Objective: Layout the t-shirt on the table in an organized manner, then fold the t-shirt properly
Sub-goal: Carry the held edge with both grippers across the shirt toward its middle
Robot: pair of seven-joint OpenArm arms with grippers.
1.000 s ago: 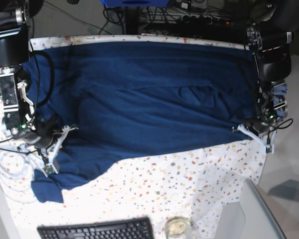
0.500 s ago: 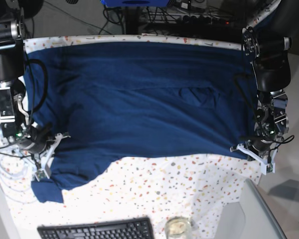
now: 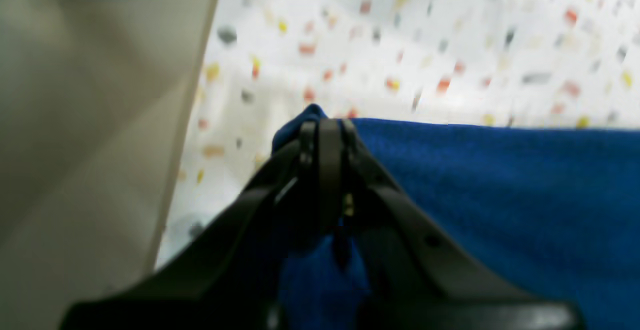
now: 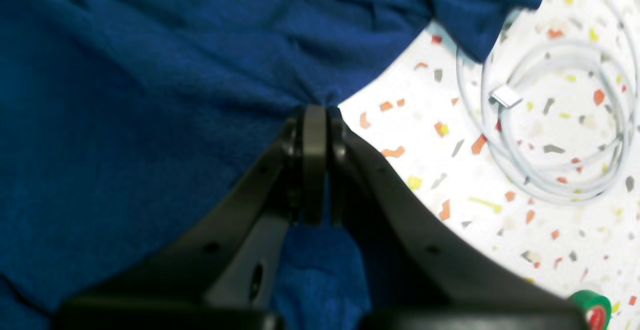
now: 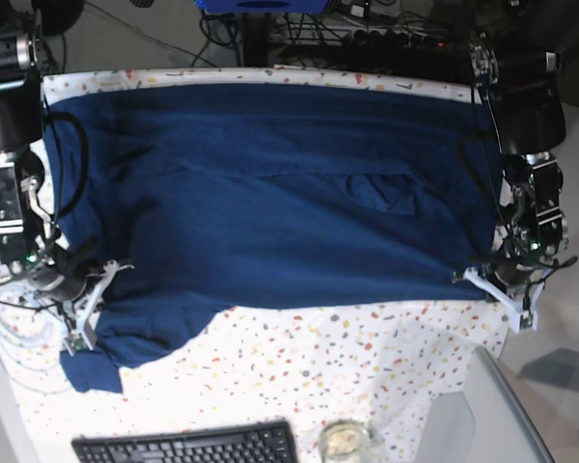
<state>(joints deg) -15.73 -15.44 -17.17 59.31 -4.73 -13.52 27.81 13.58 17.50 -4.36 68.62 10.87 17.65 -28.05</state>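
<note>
Both tools are pressed together on cloth: the left tool (image 3: 324, 135) pinches a corner of the t-shirt (image 5: 270, 193) near the edge of the surface (image 5: 367, 357), and the right tool (image 4: 315, 120) pinches a gathered bunch of the hem. The t-shirt lies spread wide across the surface, its near edge strung between the two grips, one sleeve drooping toward the keyboard (image 5: 188, 446). The likely risks, as I judge them: the thin pinch slipping off if the arms pull apart unevenly; the left corner dragging off the surface edge; the right tool snagging the coiled white cable (image 4: 545, 135) just beside it.
</note>
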